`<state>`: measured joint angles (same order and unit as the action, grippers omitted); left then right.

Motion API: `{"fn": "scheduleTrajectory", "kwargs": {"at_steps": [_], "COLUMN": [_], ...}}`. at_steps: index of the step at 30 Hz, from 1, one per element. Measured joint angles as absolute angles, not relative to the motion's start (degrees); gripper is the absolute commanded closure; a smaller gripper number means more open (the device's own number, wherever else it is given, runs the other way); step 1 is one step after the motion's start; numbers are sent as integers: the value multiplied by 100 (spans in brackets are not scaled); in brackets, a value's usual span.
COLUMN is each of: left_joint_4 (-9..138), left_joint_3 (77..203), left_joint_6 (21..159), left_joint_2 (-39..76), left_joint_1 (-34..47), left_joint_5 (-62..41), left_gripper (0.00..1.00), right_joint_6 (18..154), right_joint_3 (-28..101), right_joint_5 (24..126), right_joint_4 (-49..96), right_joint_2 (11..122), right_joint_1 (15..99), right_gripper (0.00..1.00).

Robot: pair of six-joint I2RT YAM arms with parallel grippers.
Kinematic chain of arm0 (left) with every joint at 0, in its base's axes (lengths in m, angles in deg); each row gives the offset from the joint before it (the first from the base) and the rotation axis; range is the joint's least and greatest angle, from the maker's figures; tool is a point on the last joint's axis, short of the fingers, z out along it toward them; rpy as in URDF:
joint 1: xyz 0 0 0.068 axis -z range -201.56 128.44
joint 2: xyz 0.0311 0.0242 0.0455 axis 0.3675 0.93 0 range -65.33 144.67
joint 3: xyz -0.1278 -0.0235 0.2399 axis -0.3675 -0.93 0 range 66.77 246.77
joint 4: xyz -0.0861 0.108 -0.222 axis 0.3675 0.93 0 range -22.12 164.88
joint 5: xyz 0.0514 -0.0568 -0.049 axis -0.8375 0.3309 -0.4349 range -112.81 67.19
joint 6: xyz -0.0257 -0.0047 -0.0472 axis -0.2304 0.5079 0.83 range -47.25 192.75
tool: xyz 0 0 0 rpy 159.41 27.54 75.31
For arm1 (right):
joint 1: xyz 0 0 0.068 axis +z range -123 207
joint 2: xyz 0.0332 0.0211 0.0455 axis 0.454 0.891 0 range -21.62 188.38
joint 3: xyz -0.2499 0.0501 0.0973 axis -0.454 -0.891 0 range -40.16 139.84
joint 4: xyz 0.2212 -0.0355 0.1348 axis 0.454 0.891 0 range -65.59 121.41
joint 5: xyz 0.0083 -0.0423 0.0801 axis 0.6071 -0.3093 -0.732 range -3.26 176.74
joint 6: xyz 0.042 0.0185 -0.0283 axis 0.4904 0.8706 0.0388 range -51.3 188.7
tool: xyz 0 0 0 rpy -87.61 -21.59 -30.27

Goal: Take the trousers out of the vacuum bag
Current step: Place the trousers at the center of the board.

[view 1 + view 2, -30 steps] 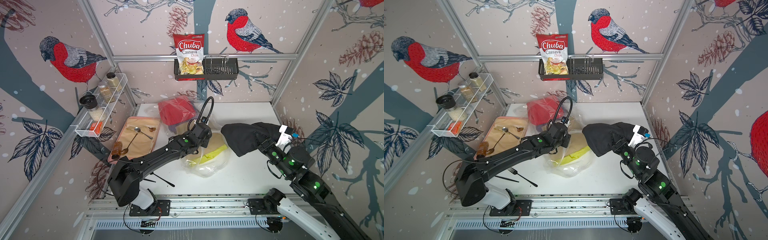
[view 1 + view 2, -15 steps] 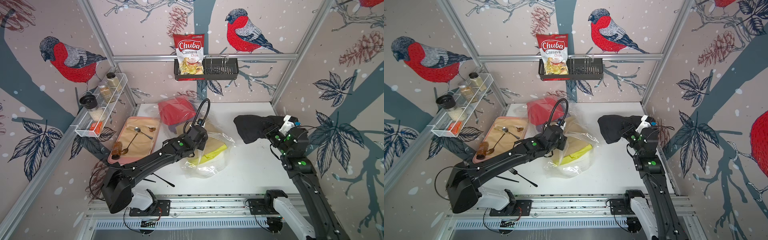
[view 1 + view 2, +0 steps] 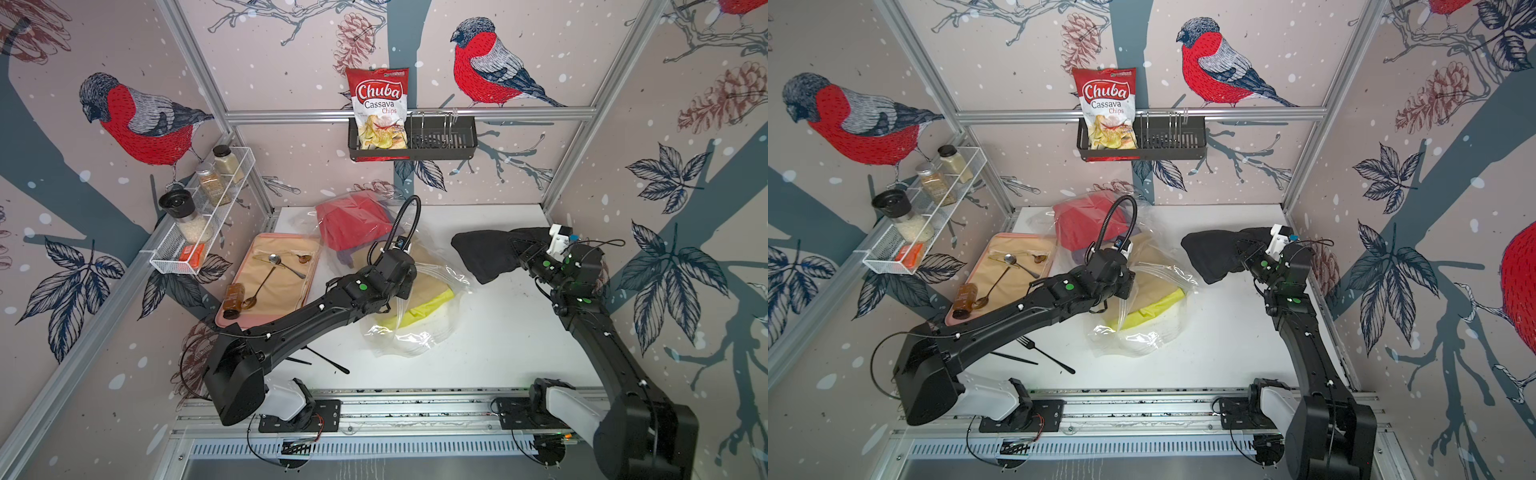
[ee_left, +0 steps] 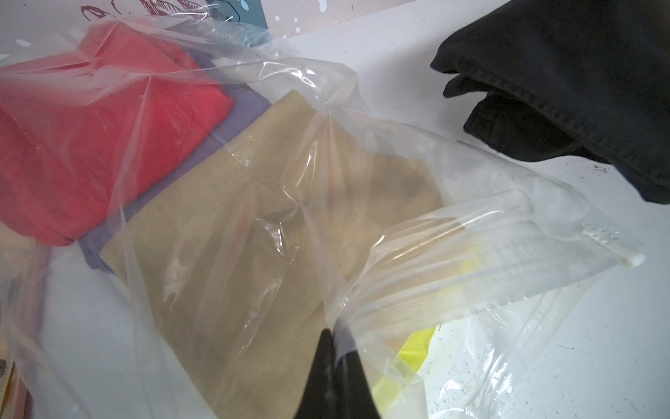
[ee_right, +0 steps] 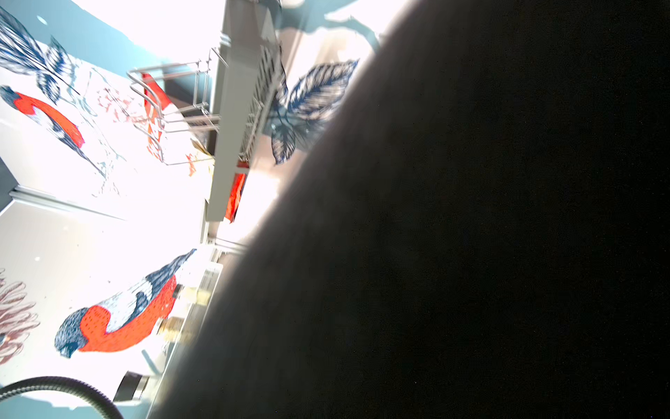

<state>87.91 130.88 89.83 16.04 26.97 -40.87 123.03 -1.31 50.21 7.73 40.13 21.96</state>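
Where the black trousers are: outside the vacuum bag, bunched at the right jaws near the right wall, close to the bag's zip end but clear of it. I cannot tell whether the cloth touches the tabletop.
Right jaws: buried in the black cloth and clamped on it; dark fabric fills most of the right wrist view.
Left jaws: pressed together on a fold of the bag's clear film, just beside the zip strip.
Vacuum bag: crumpled on the middle of the tabletop.
Red trousers: under the film at the bag's far end, toward the back wall.
Purple trousers: beneath the red pair, only an edge showing.
Mustard-brown trousers: flat in the bag's middle.
Yellow-green trousers: at the near end, partly under the mustard-brown pair.
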Motion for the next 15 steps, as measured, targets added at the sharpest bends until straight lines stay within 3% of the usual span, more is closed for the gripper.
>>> {"fn": "scheduleTrajectory", "kwargs": {"at_steps": [7, 15], "left_joint_4": [8797, 8837], "left_joint_3": [13097, 13178], "left_joint_6": [8983, 8963], "left_joint_2": [1608, 1601], "left_joint_1": [2697, 2697], "left_joint_5": [-4085, -4107], "left_gripper": [100, 100], "right_joint_6": [12089, 11949], "right_joint_3": [-528, -1451], "right_joint_5": [4900, 5139], "right_joint_4": [698, 910], "right_joint_2": [4192, 3655], "right_joint_1": [2153, 2067], "right_gripper": [100, 97]}}
